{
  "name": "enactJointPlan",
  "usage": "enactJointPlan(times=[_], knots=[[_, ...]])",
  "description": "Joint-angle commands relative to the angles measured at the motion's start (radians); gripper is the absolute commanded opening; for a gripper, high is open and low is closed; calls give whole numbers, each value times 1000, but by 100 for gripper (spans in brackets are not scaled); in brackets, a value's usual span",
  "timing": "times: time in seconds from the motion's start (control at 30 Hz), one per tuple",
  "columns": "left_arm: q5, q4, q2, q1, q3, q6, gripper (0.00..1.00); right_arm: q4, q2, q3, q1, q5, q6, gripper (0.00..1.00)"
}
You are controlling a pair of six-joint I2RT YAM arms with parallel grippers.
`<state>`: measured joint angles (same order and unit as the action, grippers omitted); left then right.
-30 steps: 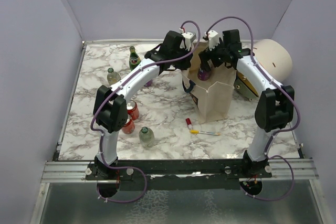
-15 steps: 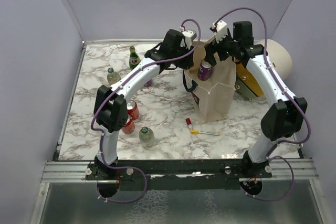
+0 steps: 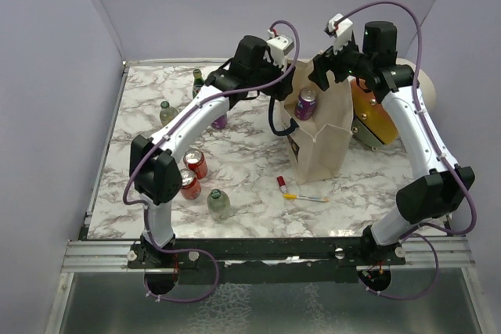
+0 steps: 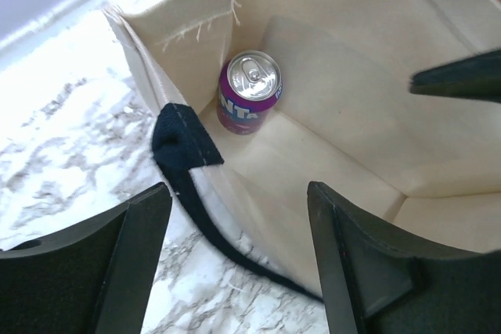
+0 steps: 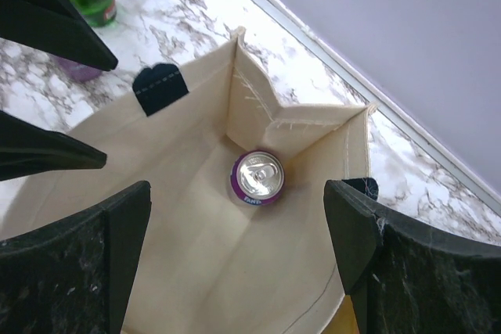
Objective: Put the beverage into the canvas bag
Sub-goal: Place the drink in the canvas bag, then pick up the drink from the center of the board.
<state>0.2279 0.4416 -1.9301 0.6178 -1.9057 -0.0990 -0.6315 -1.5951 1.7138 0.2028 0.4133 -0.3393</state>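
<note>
Well, the purple can (image 5: 257, 178) stands upright in the canvas bag (image 3: 319, 146), seemingly touching its wall, with left fingers (image 4: 117, 263) and right fingers (image 5: 70, 248) spread wide.

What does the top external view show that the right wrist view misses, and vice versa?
Only the top external view shows red cans, a clear bottle and a pen on the marble table. Only the right wrist view looks straight down at the purple can, which stands upright in a corner of the bag floor, silver lid up. Both views show that can inside the canvas bag.
</note>
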Motion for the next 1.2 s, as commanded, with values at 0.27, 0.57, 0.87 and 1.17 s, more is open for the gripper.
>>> enactJointPlan(times=[0.27, 0.57, 0.87, 1.17], knots=[[-363, 4, 227, -7, 79, 303, 90, 38, 26, 42, 1, 112, 112, 91], [-442, 32, 223, -140, 80, 245, 93, 47, 27, 41, 4, 104, 112, 91], [-376, 82, 178, -334, 61, 135, 93, 59, 11, 30, 4, 86, 117, 91], [-277, 125, 123, -487, 74, 53, 93, 69, -3, 24, 6, 82, 118, 91]])
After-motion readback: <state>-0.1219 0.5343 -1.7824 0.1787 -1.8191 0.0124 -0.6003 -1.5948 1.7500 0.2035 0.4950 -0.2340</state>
